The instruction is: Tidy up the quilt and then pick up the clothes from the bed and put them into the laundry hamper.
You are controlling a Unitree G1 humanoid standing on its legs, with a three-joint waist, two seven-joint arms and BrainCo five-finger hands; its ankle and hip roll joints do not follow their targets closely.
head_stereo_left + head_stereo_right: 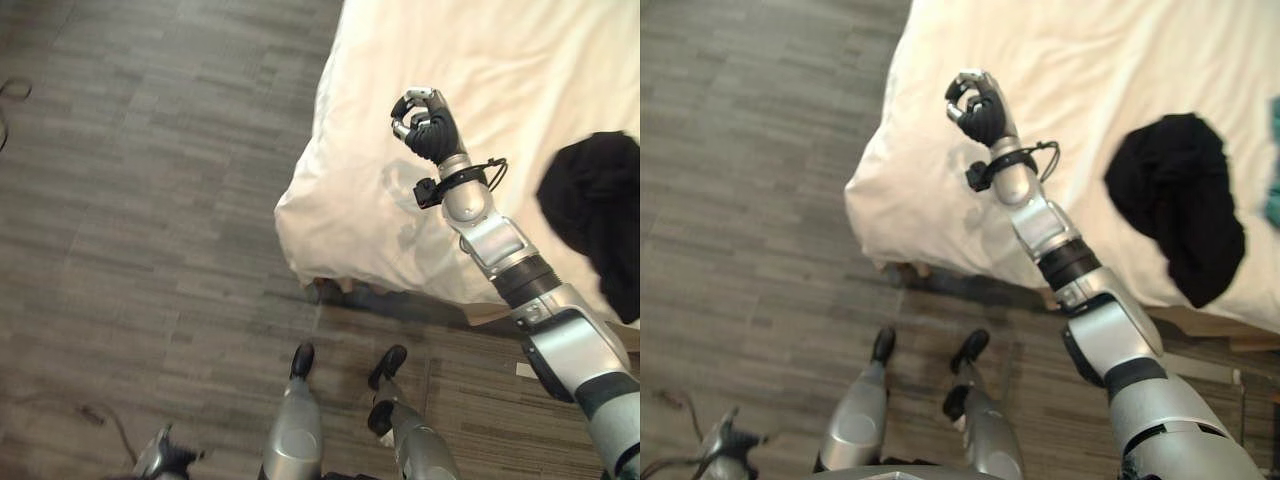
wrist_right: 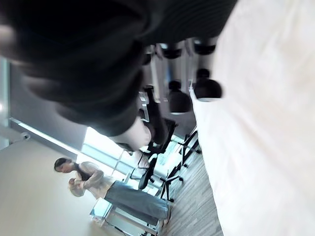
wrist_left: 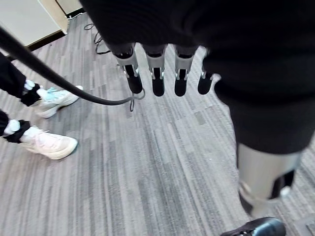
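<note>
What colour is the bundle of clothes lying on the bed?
Black. The clothes show best in the right eye view, on the white quilt.

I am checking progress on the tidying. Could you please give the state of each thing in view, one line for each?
White quilt: spread over the bed, mostly smooth, corner hanging at the bed's edge.
Black garment: crumpled in a heap on the quilt, not picked up.
Right hand: raised above the quilt, fingers curled, holding nothing.
Left hand: hanging low over the floor, fingers relaxed, holding nothing.
</note>
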